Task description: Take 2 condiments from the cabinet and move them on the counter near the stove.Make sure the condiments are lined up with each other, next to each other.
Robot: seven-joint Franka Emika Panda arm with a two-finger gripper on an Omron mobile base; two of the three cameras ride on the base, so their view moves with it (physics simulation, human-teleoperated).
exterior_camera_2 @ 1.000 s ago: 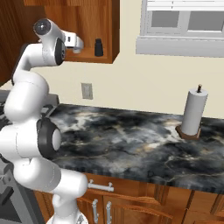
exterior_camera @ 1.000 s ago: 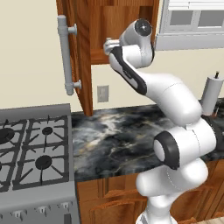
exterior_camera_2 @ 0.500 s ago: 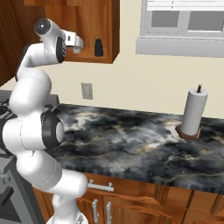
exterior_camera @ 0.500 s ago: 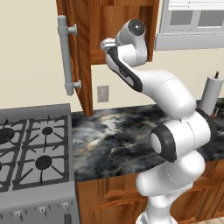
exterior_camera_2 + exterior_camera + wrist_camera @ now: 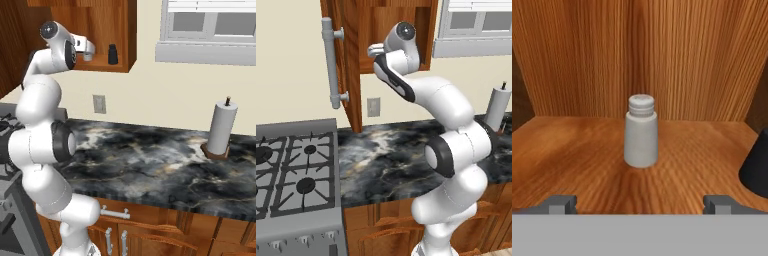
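A light grey condiment shaker (image 5: 641, 132) stands upright on the wooden shelf of the cabinet (image 5: 587, 150), straight ahead of my gripper (image 5: 639, 205). The jaws are open, with the two fingertips (image 5: 559, 204) wide apart and short of the bottle. The black condiment shaker (image 5: 756, 167) sits at the right edge of the hand view. It also stands on the shelf (image 5: 113, 54), just right of my gripper (image 5: 91, 50). In the left base view my hand (image 5: 375, 50) reaches into the open cabinet (image 5: 381, 20).
The cabinet door (image 5: 351, 75) hangs open to the left, its grey bar handle (image 5: 331, 62) facing out. Below lie the dark marbled counter (image 5: 150, 155) and the stove (image 5: 291, 175) at the left. A paper-towel roll (image 5: 220, 127) stands at the right.
The wrist has shifted slightly left and up at the cabinet opening. The jaws have stayed open and the shakers have not moved.
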